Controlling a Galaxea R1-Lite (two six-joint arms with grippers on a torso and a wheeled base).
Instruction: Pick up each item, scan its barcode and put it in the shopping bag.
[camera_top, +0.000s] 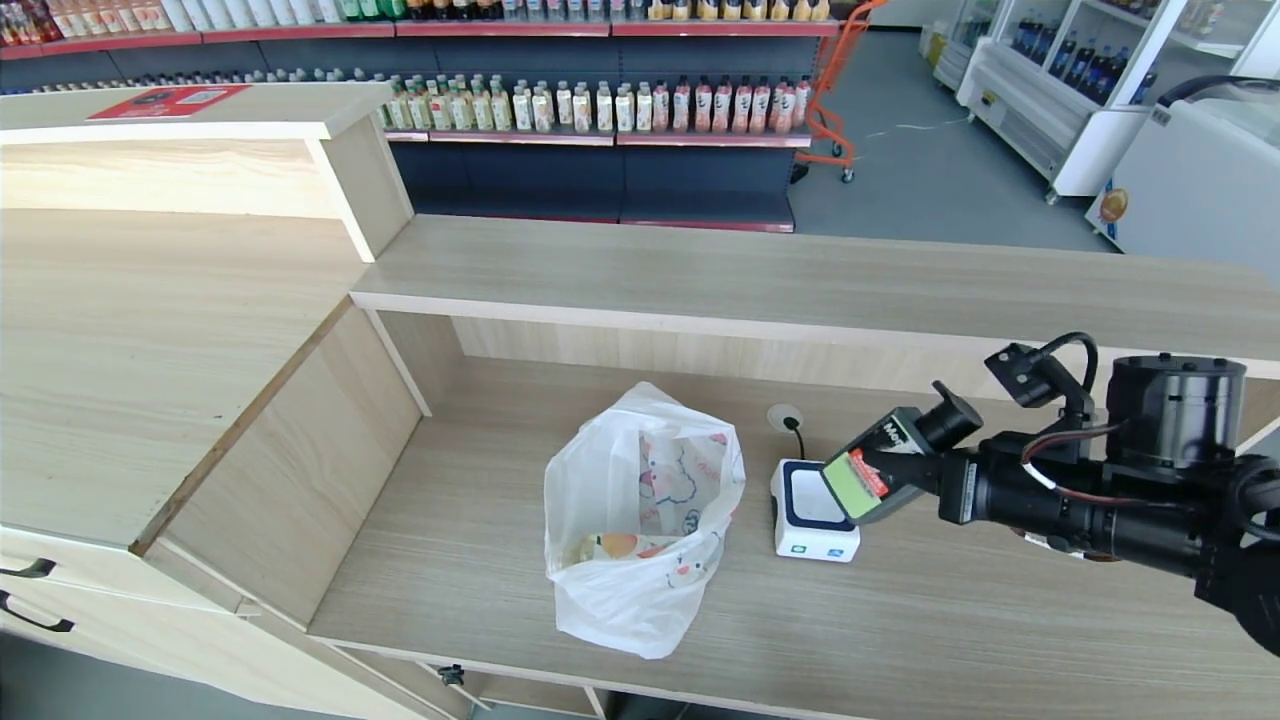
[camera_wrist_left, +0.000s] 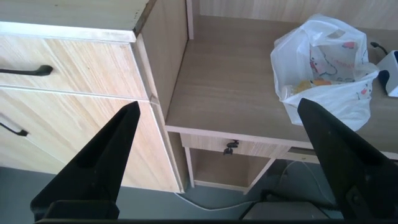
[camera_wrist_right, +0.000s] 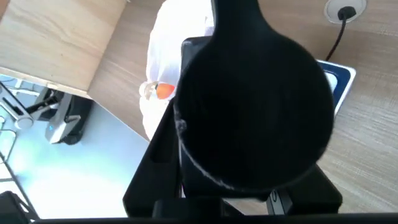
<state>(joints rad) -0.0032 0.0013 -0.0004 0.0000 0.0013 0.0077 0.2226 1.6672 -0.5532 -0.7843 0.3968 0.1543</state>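
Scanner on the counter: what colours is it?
The scanner has a white body with a dark blue frame round its pale top; the head view shows it best.

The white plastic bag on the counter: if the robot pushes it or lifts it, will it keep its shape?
Probably not. The bag looks thin and crumpled, so it likely folds when pushed. Its mouth sags open, perhaps propped by the packets inside. On the smooth counter it may slide rather than tip.
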